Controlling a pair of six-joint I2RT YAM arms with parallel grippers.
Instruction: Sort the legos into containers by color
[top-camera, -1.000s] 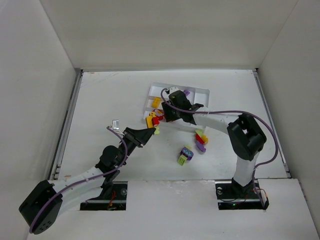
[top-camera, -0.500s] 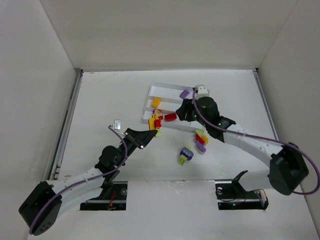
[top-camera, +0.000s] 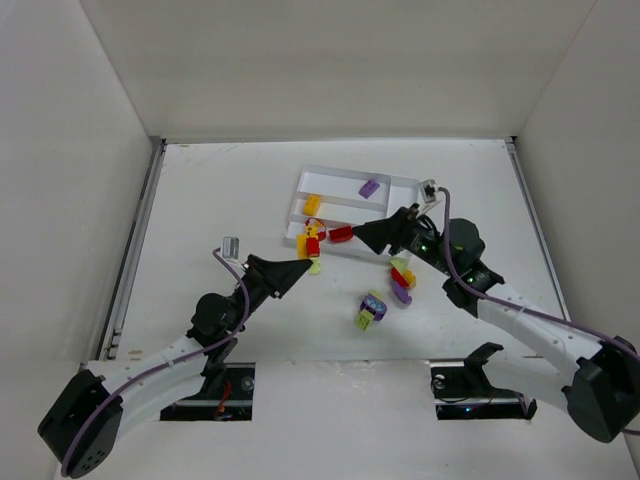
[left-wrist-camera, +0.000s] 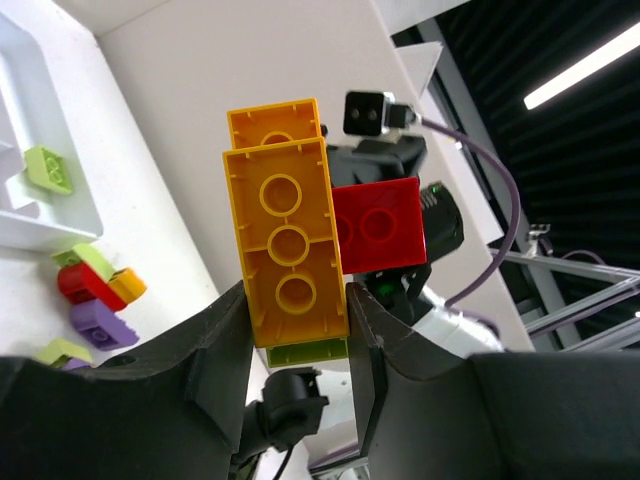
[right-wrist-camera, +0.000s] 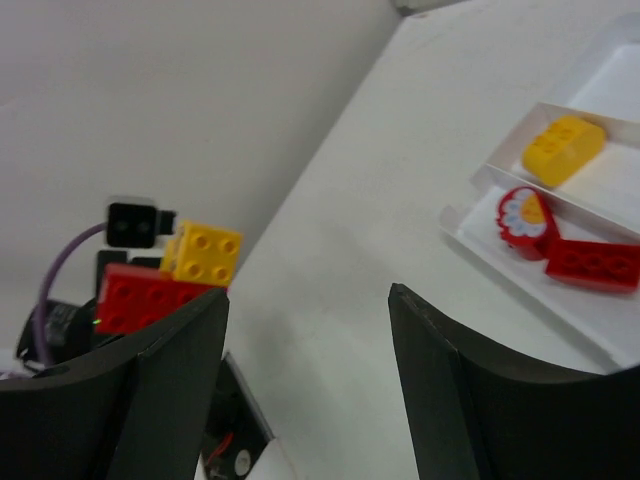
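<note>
Top external: right gripper (top-camera: 360, 236) has risen, its fingers still over the lower right of the white tray (top-camera: 335, 185). Its jaws stand wide with nothing between them. A red brick (top-camera: 340, 234) now lies uncovered in the tray's lowest slot in frame, beside the round red piece (top-camera: 314, 231). This reads as a drop just made. Yellow brick (top-camera: 312, 205) is in the middle slot, purple brick (top-camera: 369, 187) in the top one. Left gripper (top-camera: 298, 267) has hardly shifted, low-left of the tray, clamped on a joined yellow-red-lime stack (left-wrist-camera: 285, 240). Judgement: reds are progressing, the stack needs splitting, and the loose pile (top-camera: 401, 280) at centre-right remains unsorted.
</note>
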